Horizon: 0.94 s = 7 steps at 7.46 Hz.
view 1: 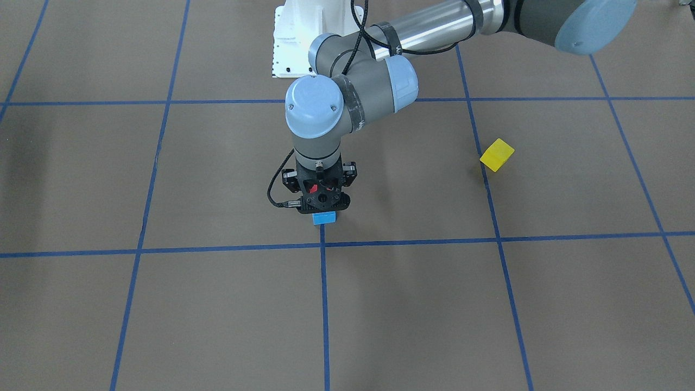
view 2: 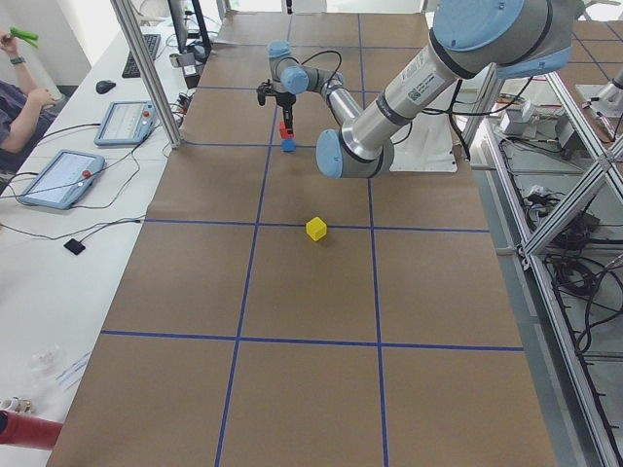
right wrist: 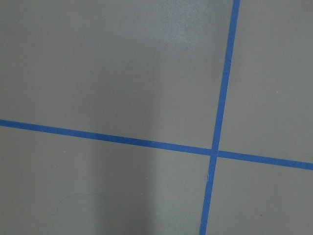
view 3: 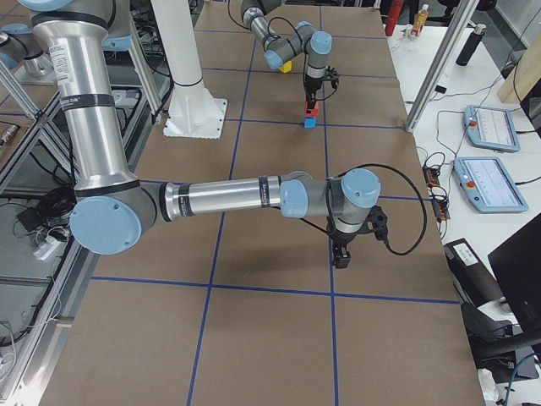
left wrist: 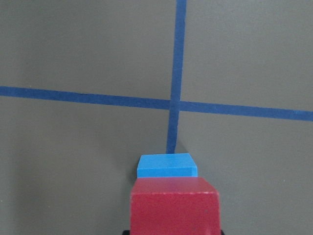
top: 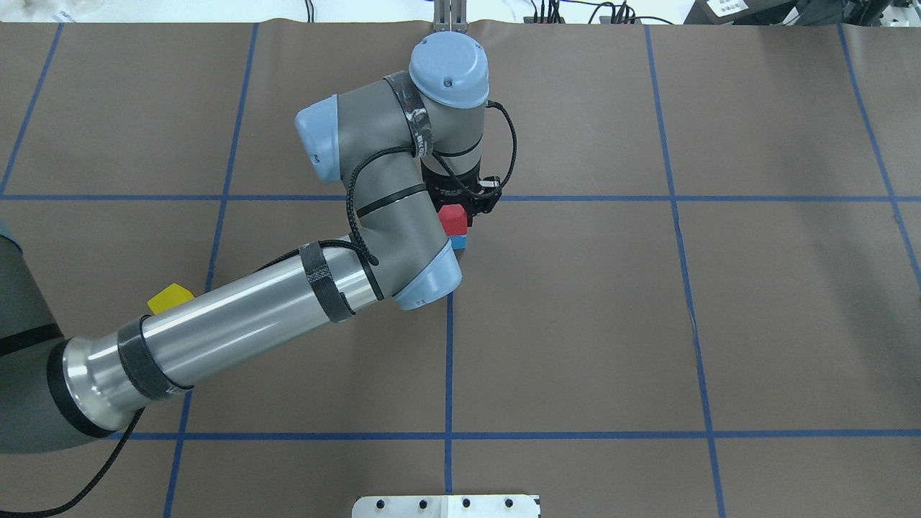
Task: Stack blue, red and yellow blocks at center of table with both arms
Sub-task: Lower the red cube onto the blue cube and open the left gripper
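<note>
Left fingers (top: pixel 472 214) are clamped on the red block (top: pixel 452 219), held directly over the blue block (view 1: pixel 323 218) near the tape cross (left wrist: pixel 175 104). Right fingers (view 3: pixel 340 256): clenched or released cannot be told. Yellow block (view 1: pixel 497 155) is seen on the surface (view 1: pixel 163 315), well apart.

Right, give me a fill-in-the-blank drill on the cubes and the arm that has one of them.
1. The small red cube is gripped by the ___ arm's end effector.
2. Just beneath it, on the brown table, rests the small blue cube, near a crossing of ___ tape lines.
3. Only ___ block lies away from the centre: the small yellow cube.

Missing words: left; blue; one.
</note>
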Tool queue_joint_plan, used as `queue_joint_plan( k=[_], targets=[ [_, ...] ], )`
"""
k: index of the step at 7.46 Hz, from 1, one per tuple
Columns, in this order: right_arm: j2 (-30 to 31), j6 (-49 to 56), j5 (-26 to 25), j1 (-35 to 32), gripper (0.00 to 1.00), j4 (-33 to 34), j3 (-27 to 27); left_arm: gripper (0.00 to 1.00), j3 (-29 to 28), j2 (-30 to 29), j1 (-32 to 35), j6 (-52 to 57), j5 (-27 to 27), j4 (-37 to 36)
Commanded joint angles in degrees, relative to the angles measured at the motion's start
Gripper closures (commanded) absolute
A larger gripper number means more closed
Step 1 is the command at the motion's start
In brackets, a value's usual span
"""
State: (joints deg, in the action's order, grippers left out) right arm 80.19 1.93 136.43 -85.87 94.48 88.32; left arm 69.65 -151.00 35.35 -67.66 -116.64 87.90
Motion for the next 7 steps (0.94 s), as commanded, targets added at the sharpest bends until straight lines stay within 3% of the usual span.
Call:
queue_joint_plan(
  k=[1,3,4,5,6,7],
  targets=[
    [0.05,0.00,0.06,0.00,0.01,0.00,0.01,1.00,-0.22,0.00,0.07,0.07,-0.08,0.17],
    [0.05,0.00,0.15,-0.26,0.01,0.00,0.01,0.99,-0.22,0.00,0.25,0.07,0.00,0.26],
    [-0.03,0.00,0.06,-0.26,0.01,0.00,0.09,0.65,-0.22,0.00,0.34,-0.02,0.00,0.26],
    [-0.21,0.00,0.06,-0.26,0.01,0.00,0.27,0.23,-0.30,0.00,0.34,-0.02,0.00,0.26],
    [-0.21,0.00,0.06,-0.26,0.01,0.00,0.36,0.01,-0.30,0.00,0.25,-0.02,0.00,0.26],
    [-0.21,0.00,0.06,-0.26,0.01,0.00,0.36,0.00,-0.30,0.00,0.25,-0.11,0.00,0.26]
  ],
)
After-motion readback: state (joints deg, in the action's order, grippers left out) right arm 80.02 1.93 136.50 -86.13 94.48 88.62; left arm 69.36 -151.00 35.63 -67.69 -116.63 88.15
